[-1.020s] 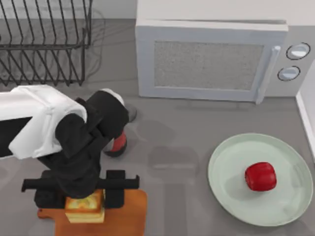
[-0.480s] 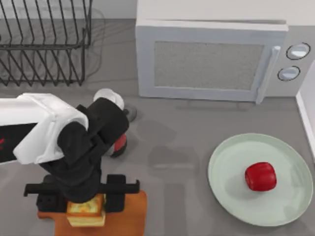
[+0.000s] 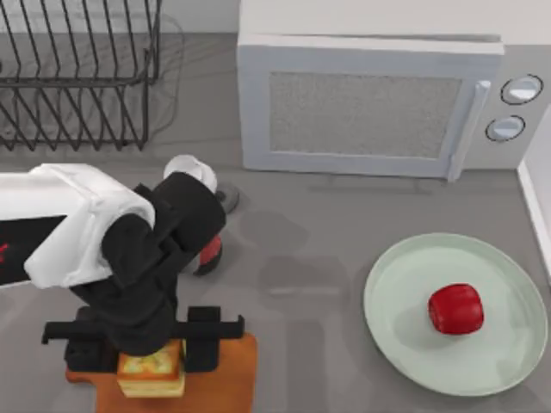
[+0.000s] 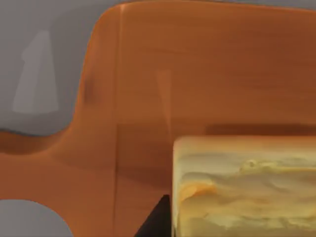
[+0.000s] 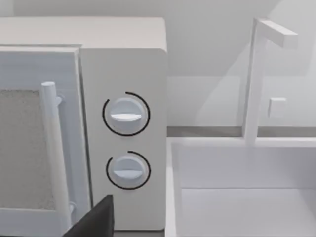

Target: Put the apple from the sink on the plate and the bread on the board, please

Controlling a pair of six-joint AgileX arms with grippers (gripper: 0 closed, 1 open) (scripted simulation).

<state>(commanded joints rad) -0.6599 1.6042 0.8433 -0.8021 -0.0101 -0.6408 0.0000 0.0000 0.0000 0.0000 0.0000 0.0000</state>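
Note:
The red apple (image 3: 455,308) lies on the pale green plate (image 3: 405,335) at the right of the table. At the front left, my left gripper (image 3: 148,354) is shut on the bread (image 3: 151,375), holding it low over the orange-brown board (image 3: 225,383). In the left wrist view the bread (image 4: 247,190) sits close to the board (image 4: 197,64), beside a dark fingertip (image 4: 157,224). I cannot tell whether the bread touches the wood. A dark part of my right gripper (image 5: 94,221) shows in front of the microwave and the white sink (image 5: 237,192).
A dark bottle with a red cap (image 3: 208,251) stands just behind the left arm, half hidden by it. A wire dish rack (image 3: 77,77) fills the back left and a white microwave (image 3: 362,103) the back middle. The sink's rim (image 3: 538,202) runs along the right edge.
The left arm came down and slightly toward the table's front with the bread during the first half second. Since then it has hardly moved. Apple and plate are unchanged.

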